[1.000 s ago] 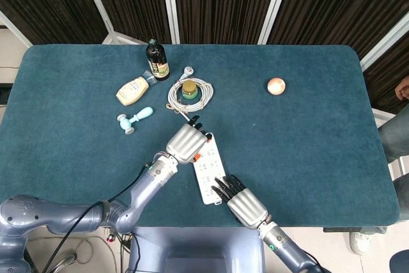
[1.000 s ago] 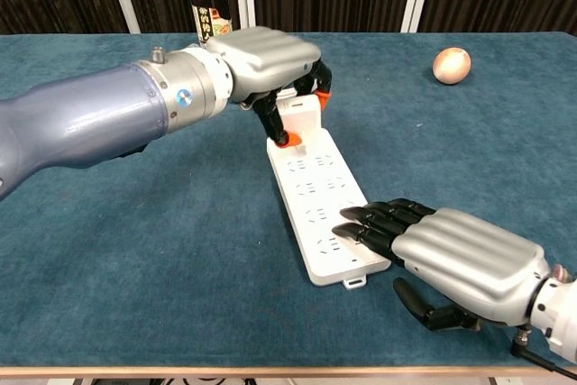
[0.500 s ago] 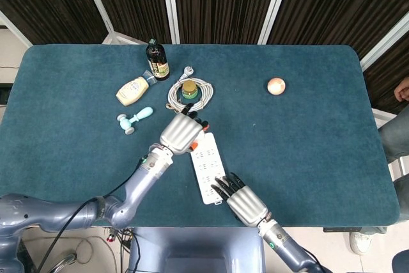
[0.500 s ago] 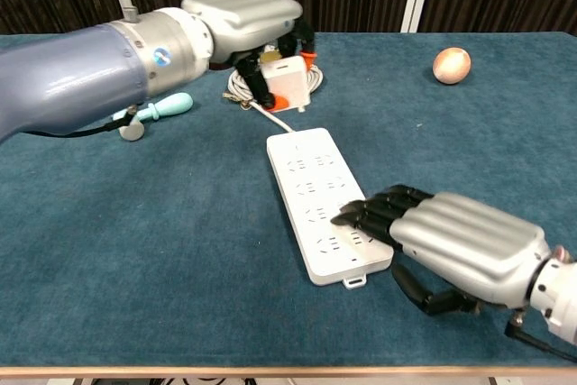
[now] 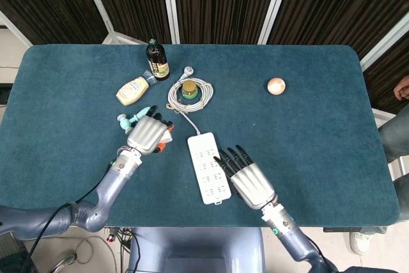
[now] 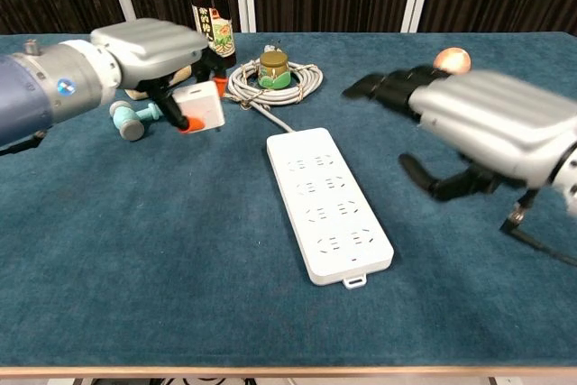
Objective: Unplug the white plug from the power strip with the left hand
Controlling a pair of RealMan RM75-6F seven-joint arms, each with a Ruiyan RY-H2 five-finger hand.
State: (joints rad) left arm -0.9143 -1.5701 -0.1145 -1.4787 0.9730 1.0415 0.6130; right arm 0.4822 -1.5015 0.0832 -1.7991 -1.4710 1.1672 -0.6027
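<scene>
The white power strip [image 5: 208, 167] [image 6: 329, 201] lies flat near the table's front, its sockets bare. My left hand [image 5: 147, 134] [image 6: 151, 50] is to the left of the strip, off the table, and grips the white plug [image 6: 200, 107] [image 5: 166, 139] between its fingertips. My right hand [image 5: 248, 179] [image 6: 482, 121] hovers just right of the strip with fingers spread, holding nothing and not touching the strip.
A coiled white cable [image 5: 189, 94] [image 6: 273, 81] with a small jar [image 5: 189, 89] in it runs to the strip's far end. Behind are a dark bottle [image 5: 157, 60], a mayonnaise bottle [image 5: 132, 90] and a light-blue tool [image 5: 135, 119]. An onion [image 5: 276, 85] lies far right.
My left hand carried the plug off the strip, up and then leftward. My right hand lifted from the strip's near end and moved to its right, fingers spreading.
</scene>
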